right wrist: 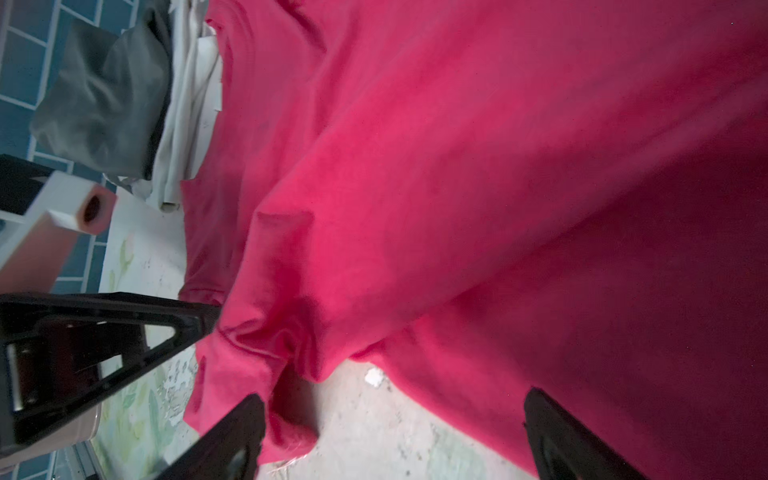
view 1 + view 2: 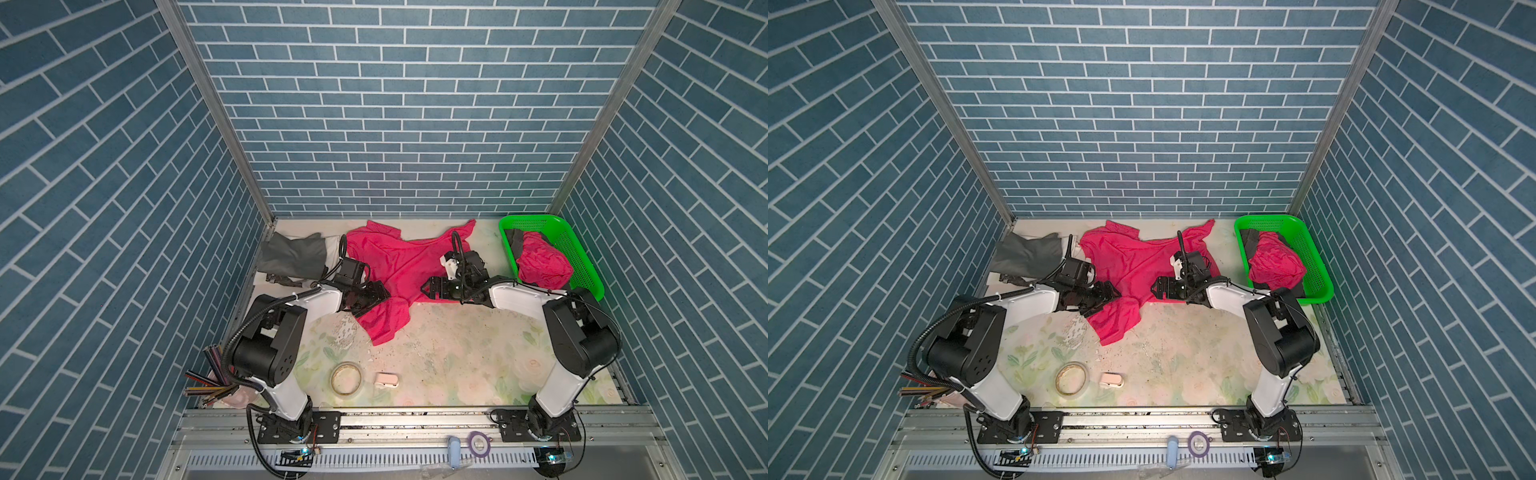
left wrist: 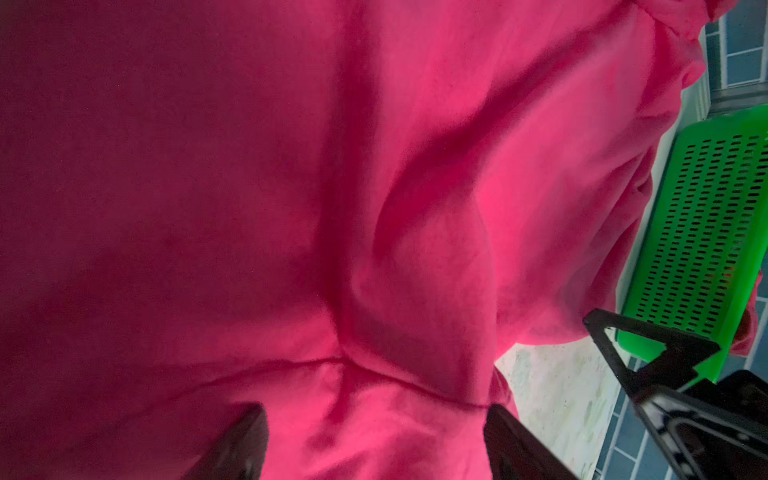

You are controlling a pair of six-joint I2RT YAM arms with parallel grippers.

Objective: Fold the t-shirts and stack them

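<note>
"Top views, near edge first: what did you count?"

"One roll of tape (image 2: 347,377), one small white object (image 2: 386,380) just beside it, and one bunch of pencils (image 2: 210,384) at the near left corner. All of it sat on the flowered worktop (image 2: 457,353). Farther in stood the left arm (image 2: 270,345) and the right arm (image 2: 582,336), each with one end effector."

"How did those stand?"

"The left end effector (image 3: 376,440) had its jaws wide apart and gripped nothing. In the left wrist view, pink cloth lay under the gap. The right end effector (image 1: 395,436) was just as wide and empty, over the cloth's near edge and some bare worktop. In both top views the two pointed at each other across the shirt, apart."

"How many t-shirts?"

"Two magenta ones. The spread pink t-shirt (image 2: 399,266) lay on the worktop between the arms. The bunched pink t-shirt (image 2: 540,264) sat in the single green basket (image 2: 582,266) at the far right corner, with dark grey cloth (image 2: 514,241) beside it. At the far left was one pile: a dark grey t-shirt (image 2: 295,257) over white cloth (image 2: 332,245), with black cloth (image 2: 286,279) at its near edge."

"And the spread one, its look and its lie?"

"It was rumpled and unfolded, with soft ridges and a stitched seam (image 3: 291,365). Its longest stretch slanted from a pointed tip (image 2: 471,224) at the far right to a lobe (image 2: 386,328) nearer the front, left of centre. I could not tell which end was the collar."
</note>
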